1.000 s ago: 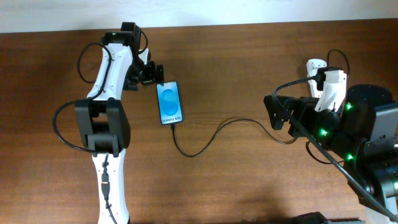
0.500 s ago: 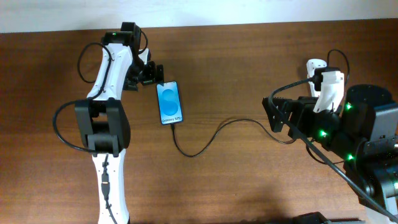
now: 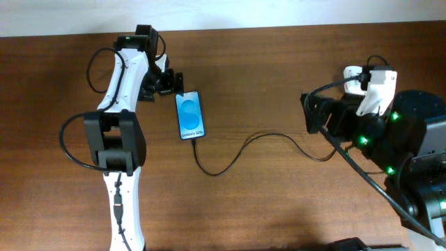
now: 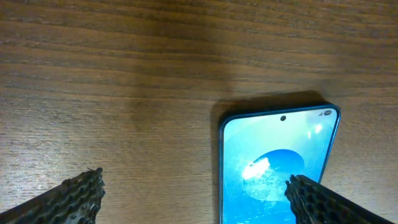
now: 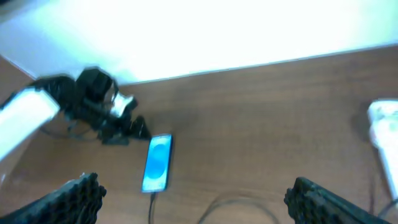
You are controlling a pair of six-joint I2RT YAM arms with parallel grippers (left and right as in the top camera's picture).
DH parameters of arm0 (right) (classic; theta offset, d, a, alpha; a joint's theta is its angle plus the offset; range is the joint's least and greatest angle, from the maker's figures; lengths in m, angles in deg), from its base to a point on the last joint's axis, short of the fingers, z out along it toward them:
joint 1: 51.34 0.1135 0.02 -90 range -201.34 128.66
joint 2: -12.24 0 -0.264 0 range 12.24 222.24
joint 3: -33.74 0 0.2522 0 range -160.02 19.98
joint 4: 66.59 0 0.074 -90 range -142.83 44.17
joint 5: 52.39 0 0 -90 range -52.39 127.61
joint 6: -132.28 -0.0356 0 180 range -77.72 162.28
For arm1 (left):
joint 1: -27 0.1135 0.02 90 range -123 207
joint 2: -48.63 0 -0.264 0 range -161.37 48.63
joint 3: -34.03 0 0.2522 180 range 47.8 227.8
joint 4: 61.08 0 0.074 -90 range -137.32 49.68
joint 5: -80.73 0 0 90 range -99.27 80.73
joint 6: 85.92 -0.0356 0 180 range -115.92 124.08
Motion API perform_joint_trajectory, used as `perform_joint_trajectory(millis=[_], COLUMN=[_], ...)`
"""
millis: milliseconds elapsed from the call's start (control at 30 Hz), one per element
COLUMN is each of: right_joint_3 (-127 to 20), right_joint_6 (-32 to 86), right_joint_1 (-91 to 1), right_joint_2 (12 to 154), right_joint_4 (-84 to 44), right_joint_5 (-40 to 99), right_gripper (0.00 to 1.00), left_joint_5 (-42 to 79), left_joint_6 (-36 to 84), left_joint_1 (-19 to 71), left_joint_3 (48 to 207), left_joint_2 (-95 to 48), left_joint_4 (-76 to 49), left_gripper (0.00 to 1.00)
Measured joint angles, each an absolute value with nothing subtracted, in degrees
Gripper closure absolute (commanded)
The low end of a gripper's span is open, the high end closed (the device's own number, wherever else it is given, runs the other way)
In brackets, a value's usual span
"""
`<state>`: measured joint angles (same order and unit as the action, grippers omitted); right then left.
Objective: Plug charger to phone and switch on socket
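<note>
The phone (image 3: 189, 115) lies flat on the wooden table, blue screen up. It also shows in the left wrist view (image 4: 273, 165) and the right wrist view (image 5: 157, 163). The charger cable (image 3: 237, 155) runs from the phone's near end in a curve toward the right arm; its tip sits at the phone's bottom edge. My left gripper (image 3: 173, 81) is open just beyond the phone's top end, its fingers (image 4: 196, 196) wide apart over the table. My right gripper (image 5: 196, 196) is open and empty, raised above the table. The socket (image 3: 354, 74) shows as a white end behind the right arm.
The right arm's black body with green lights (image 3: 380, 143) covers most of the socket. The white socket end appears at the right edge of the right wrist view (image 5: 384, 121). The table's far edge meets a white wall (image 3: 279, 12).
The right arm has lifted and swung toward the far side, over the socket. The left arm, phone and cable have not moved.
</note>
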<state>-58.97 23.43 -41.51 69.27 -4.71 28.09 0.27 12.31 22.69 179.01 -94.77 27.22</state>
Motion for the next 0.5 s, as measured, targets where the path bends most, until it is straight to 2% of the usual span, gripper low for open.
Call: perform_joint_trajectory(millis=[200, 333, 500], right_joint_3=[-65.7, -75.1, -77.9], right_joint_6=[23.3, 23.4, 24.2], right_joint_1=[-44.9, -51.3, -60.0], right_joint_2=[70.9, 71.8, 72.7], right_joint_4=[-3.7, 4.6, 13.1], right_joint_5=[32.1, 33.2, 33.9], right_gripper=[0.02, 0.02, 0.02], left_joint_5=[0.3, 0.3, 0.3], left_joint_6=[12.3, 12.3, 12.3], left_joint_1=[22.7, 22.7, 22.7], left_joint_3=[179.0, 179.0, 179.0], left_joint_2=[-94.8, -94.8, -94.8], left_joint_4=[27.2, 27.2, 27.2], left_gripper=[0.01, 0.01, 0.01])
